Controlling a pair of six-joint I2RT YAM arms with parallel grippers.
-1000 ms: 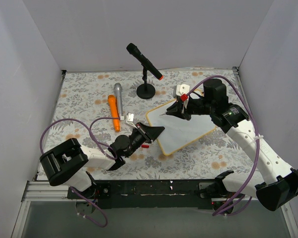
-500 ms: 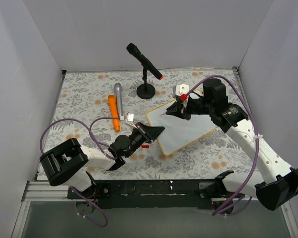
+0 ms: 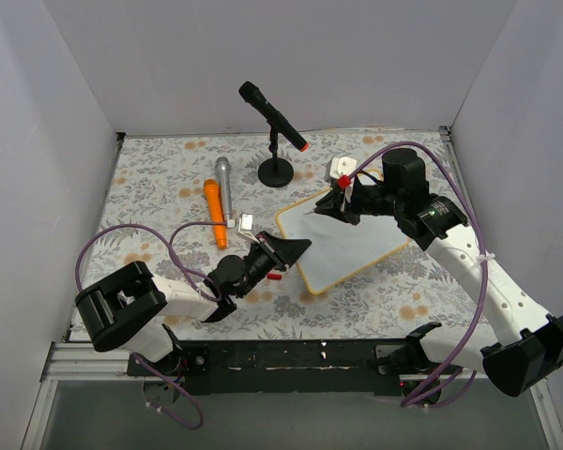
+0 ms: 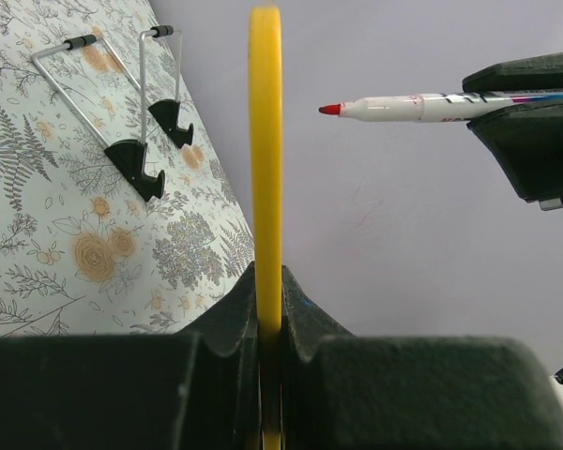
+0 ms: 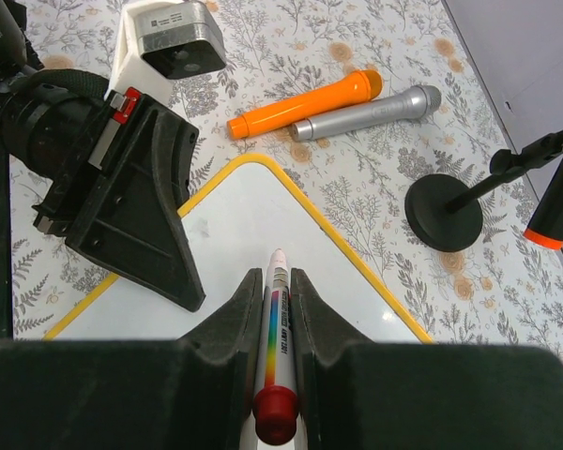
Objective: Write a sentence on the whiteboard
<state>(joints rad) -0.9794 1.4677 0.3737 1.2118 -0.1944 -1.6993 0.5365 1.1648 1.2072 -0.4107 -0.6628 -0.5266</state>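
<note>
The whiteboard [image 3: 347, 242], white with a thin yellow rim, is held up at an angle above the floral cloth. My left gripper [image 3: 296, 247] is shut on its left rim, which the left wrist view shows edge-on as a yellow strip [image 4: 266, 141] between the jaws [image 4: 266, 272]. My right gripper [image 3: 327, 210] is shut on a white marker [image 5: 278, 319] with a rainbow label. Its red tip [image 4: 330, 110] hovers a little off the board near the far left corner. The board's face [image 5: 253, 225] is plain white, and the sentence is not in view.
An orange microphone [image 3: 212, 214] and a silver microphone [image 3: 224, 184] lie side by side left of the board. A black microphone [image 3: 273, 116] on a round-based stand [image 3: 276, 172] stands just behind it. Wire legs with black feet [image 4: 136, 159] rest on the cloth.
My right gripper has shifted slightly to the left with the marker. The left arm and the board have not moved.
</note>
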